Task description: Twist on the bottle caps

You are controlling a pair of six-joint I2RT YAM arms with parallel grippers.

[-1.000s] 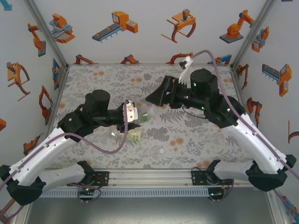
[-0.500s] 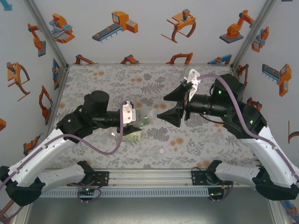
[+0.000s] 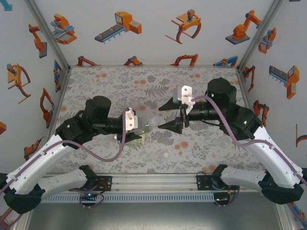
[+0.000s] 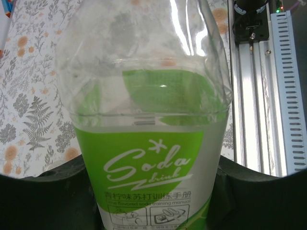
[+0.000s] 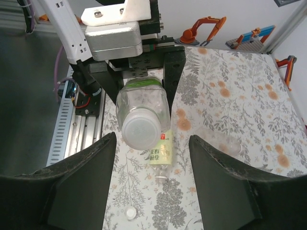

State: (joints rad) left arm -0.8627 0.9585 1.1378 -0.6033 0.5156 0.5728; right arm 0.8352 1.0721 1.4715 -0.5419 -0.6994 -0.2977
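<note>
My left gripper [image 4: 151, 191] is shut on the squat green-labelled bottle [image 4: 148, 143] and holds it level above the mat. Its neck end points at my right gripper [image 5: 152, 139], and a whitish bottle cap [image 5: 140, 130] sits on that neck. The right gripper is open. Its two dark fingers [image 5: 81, 182] stand either side of the capped end, a little short of it and touching nothing. From above, the held bottle [image 3: 147, 125] lies between the left gripper [image 3: 138, 126] and the right gripper [image 3: 163, 117]. The slim yellow-labelled bottle [image 5: 160, 152] lies on the mat below with its neck bare. A loose white cap [image 5: 129, 212] rests nearby.
The floral mat [image 3: 105, 86] covers the table, with walls on three sides. An aluminium rail [image 3: 153, 184] runs along the near edge between the arm bases. The loose white cap [image 3: 166, 155] lies on the mat's near middle. A faint clear plastic thing [image 5: 225, 143] lies behind the slim bottle.
My right gripper has turned its wrist, come in line with the held bottle's capped end, and narrowed its jaws. The left gripper and its bottle have barely moved.
</note>
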